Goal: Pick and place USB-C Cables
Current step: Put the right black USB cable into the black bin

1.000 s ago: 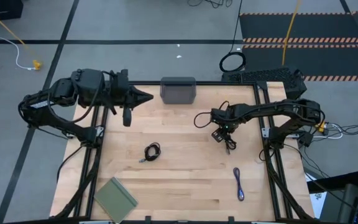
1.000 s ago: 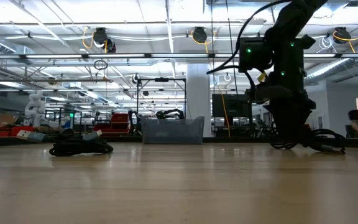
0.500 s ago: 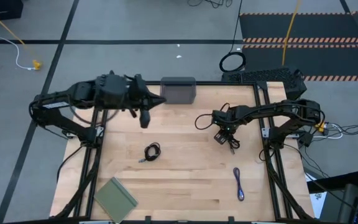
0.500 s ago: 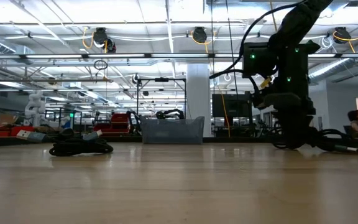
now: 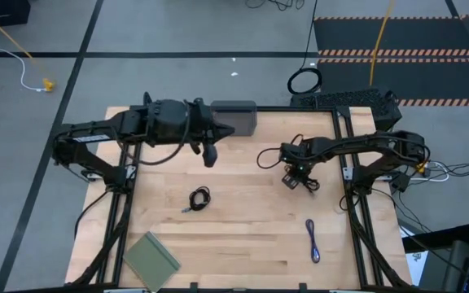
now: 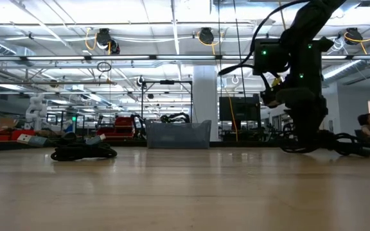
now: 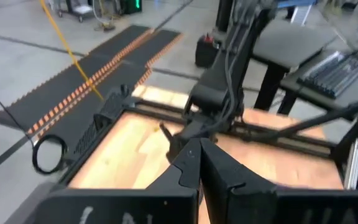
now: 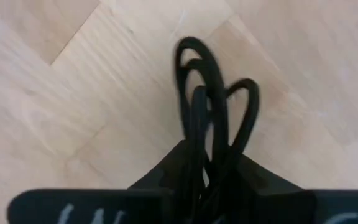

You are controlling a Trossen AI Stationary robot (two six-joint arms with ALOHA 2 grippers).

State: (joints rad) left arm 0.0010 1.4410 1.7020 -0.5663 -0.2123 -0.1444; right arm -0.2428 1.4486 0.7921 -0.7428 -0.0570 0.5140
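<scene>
My right gripper (image 5: 297, 177) is low over the table's right half, shut on the loosely bundled black USB-C cable (image 5: 309, 185); both also show in the low view, the gripper (image 6: 304, 146) and the cable (image 6: 342, 144). The coiled black cable (image 5: 199, 198) lies flat mid-table, and shows in the low view (image 6: 82, 153). The purple-blue cable (image 5: 313, 241) lies flat near the right front. My left gripper (image 5: 231, 130) is shut and empty, held up in the air beside the dark grey tray (image 5: 238, 110); its wrist view (image 7: 197, 158) shows the fingers together. My right gripper pinches several strands of the bundled black cable between its two fingers, which point down from above. The cable's loops (image 8: 211, 93) stick out past the fingertips over the wood. The rest of the cable (image 6: 349, 146) trails on the table toward the right edge.
The dark grey tray (image 6: 177, 135) stands at the middle of the far edge. A flat green pad (image 5: 151, 259) lies at the near left. Bare wood lies between the coiled cable and my right gripper.
My left arm has swung along the far edge toward the table's right, fingers still shut. My right gripper has shifted slightly toward the right edge; the cable's trailing part has swung from its near side to its right side.
</scene>
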